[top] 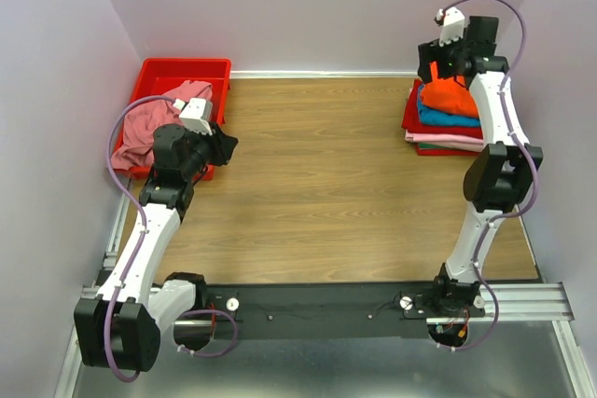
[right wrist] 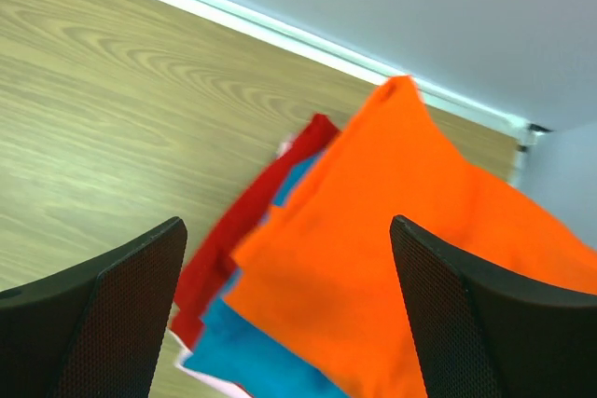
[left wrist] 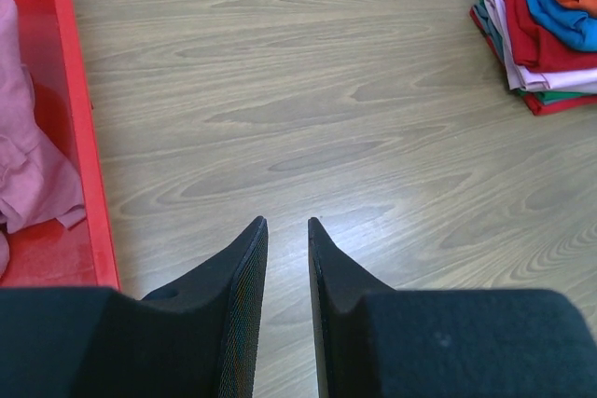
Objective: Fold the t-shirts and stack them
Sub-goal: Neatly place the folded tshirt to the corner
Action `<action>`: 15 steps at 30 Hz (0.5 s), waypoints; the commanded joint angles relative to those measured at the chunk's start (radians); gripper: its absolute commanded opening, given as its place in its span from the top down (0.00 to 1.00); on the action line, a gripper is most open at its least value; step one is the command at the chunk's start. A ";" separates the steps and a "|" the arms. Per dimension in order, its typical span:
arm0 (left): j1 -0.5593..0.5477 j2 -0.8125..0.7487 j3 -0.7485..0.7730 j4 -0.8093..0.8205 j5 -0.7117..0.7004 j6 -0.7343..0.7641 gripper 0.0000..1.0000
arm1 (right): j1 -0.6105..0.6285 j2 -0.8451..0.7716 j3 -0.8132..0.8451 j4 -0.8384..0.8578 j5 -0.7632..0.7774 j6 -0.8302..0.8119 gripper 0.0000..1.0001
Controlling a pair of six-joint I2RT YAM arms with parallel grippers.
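Red bin [top: 184, 67], left: pink shirt [top: 145, 128] heaped inside. Shirt stack [top: 448, 123], right: orange shirt [right wrist: 373, 258] topmost. Left gripper [left wrist: 287, 223] narrowly parted, empty. Right gripper [right wrist: 287, 230] spread wide over stack.

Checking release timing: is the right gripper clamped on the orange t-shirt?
No, the right gripper stands wide open, with the orange t-shirt lying free beyond its fingers.

The top camera looked down over the whole table [top: 317, 184]. Both wrist cameras sat nearer, and all three shared the shirt stack [top: 446, 104].
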 commanded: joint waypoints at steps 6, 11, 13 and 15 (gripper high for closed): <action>0.007 -0.025 -0.039 0.056 0.061 0.003 0.68 | 0.094 0.135 0.036 -0.073 0.226 0.091 0.06; 0.007 -0.028 -0.049 0.068 0.072 0.002 0.68 | 0.130 0.123 -0.026 -0.073 0.339 0.076 0.07; 0.007 -0.030 -0.052 0.071 0.077 0.000 0.68 | 0.135 0.106 -0.054 -0.075 0.365 0.066 0.11; 0.005 -0.033 -0.058 0.077 0.081 -0.004 0.68 | 0.135 0.095 -0.071 -0.075 0.389 0.053 0.19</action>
